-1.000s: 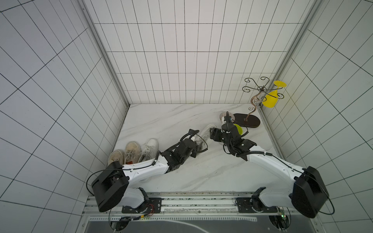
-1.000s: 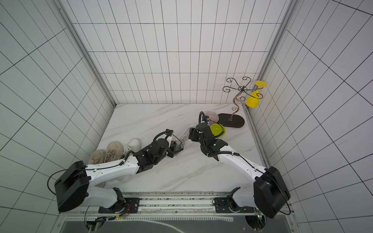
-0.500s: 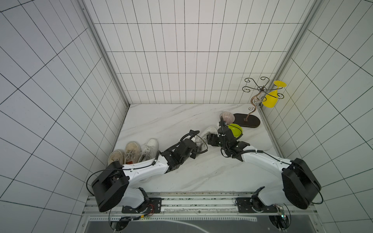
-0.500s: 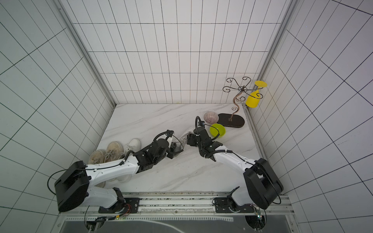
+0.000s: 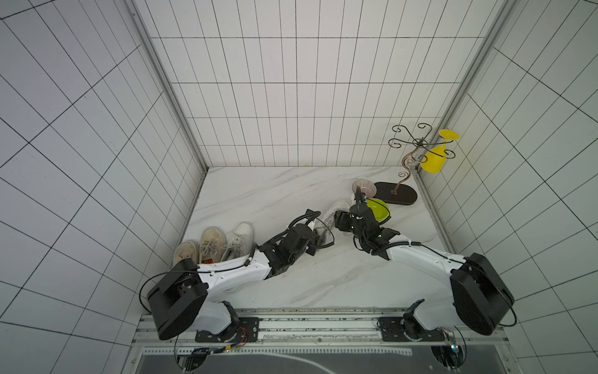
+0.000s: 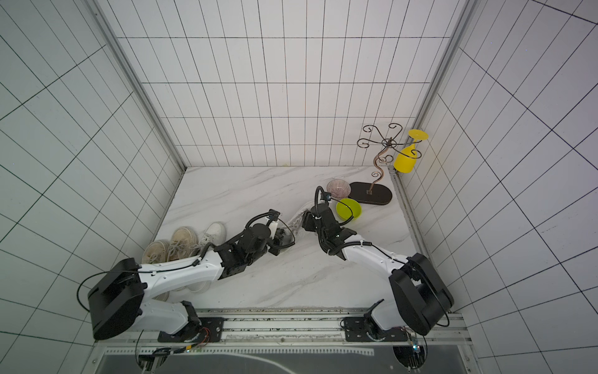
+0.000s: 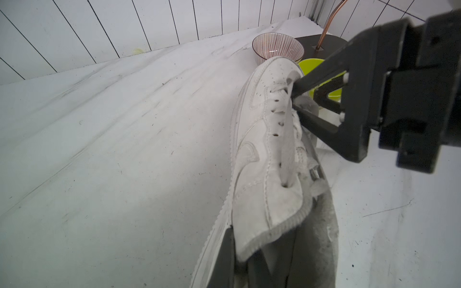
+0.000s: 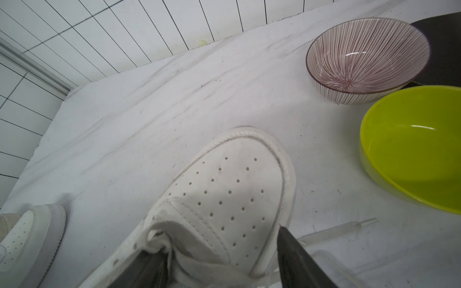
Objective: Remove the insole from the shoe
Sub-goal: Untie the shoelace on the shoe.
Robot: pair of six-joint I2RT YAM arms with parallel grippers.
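A white shoe (image 5: 337, 209) is held up off the marble table between my two grippers, also seen in a top view (image 6: 299, 216). My left gripper (image 7: 239, 269) is shut on the shoe's (image 7: 259, 139) side wall by the heel opening, one finger outside and one inside. My right gripper (image 8: 217, 240) is open and straddles the front of the shoe (image 8: 232, 179). One of its fingers (image 8: 152, 266) presses into the crumpled tongue and the other stands against the outer edge. The insole is hidden inside the shoe.
A striped bowl (image 5: 362, 187) and a green bowl (image 5: 377, 209) stand just beyond the right gripper. A dark-based wire stand (image 5: 395, 193) holds a yellow glass (image 5: 433, 160) at the back right. Three other shoes (image 5: 212, 241) sit by the left wall. A loose lace (image 8: 344, 228) lies beside the shoe.
My right gripper has moved down a little at the front of the shoe, and its jaws have narrowed. The left gripper has kept its hold and place.
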